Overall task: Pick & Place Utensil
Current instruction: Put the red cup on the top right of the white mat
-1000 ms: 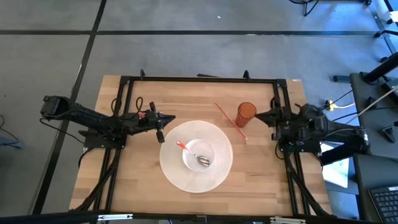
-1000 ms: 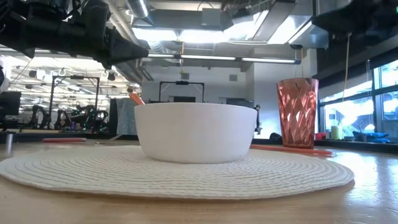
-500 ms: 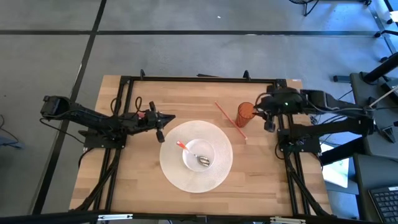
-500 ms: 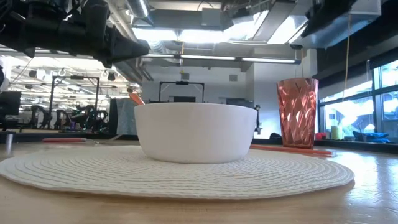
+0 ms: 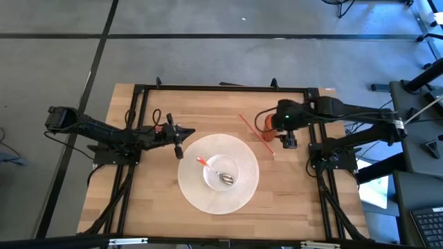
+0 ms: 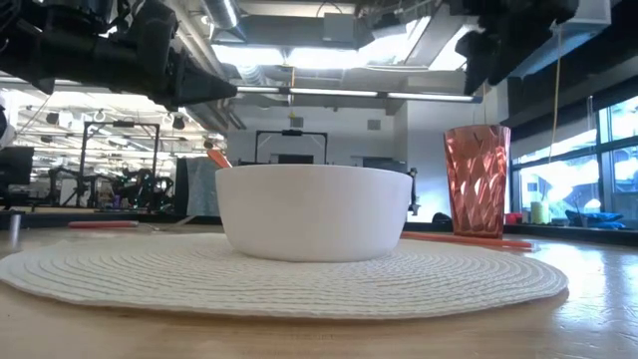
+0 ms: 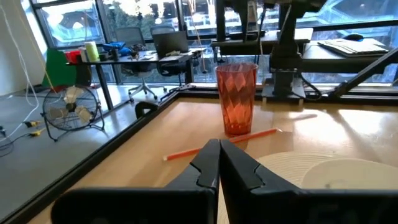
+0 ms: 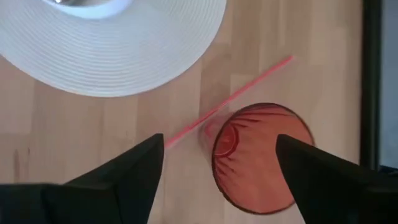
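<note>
Orange cup (image 8: 260,158) under right gripper (image 8: 217,155), fingers spread wide, empty. Left gripper (image 7: 219,163) fingers clenched beside placemat (image 5: 190,187); spoon (image 5: 220,175) in bowl (image 5: 209,180).

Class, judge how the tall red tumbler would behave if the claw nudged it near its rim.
The red tumbler stands tall on a narrower base, so it would probably tip. It looks empty, hence likely light. Its faceted sides may give some grip.
</note>
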Robot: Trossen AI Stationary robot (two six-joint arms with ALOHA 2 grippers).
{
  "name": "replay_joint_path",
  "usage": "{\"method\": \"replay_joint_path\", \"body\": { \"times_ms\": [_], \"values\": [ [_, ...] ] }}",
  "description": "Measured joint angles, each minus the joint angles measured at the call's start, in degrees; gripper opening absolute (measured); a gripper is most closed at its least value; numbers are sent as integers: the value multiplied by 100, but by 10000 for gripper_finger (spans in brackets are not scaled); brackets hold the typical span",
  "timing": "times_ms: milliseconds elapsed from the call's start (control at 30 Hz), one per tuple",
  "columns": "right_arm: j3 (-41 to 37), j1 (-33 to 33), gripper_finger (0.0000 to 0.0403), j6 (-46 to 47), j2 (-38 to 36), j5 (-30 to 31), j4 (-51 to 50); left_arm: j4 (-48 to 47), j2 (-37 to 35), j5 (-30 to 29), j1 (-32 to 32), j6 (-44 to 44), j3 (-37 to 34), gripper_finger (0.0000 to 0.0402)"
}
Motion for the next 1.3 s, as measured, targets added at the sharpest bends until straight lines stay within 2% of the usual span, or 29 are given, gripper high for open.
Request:
{"method": "replay_joint_path", "body": {
  "times_ms": [167,467,933,1300],
  "values": [
    [2,0,293,13,456,0,-183,3,0,-200,2,2,0,2],
    [1,-12,263,315,981,0,-270,-35,0,-201,0,-59,0,5],
    [0,-199,211,879,1100,109,-248,-35,0,-201,2,-153,0,5],
    [0,-197,149,993,1458,232,-239,-28,0,-204,2,-225,0,5]
  ]
}}
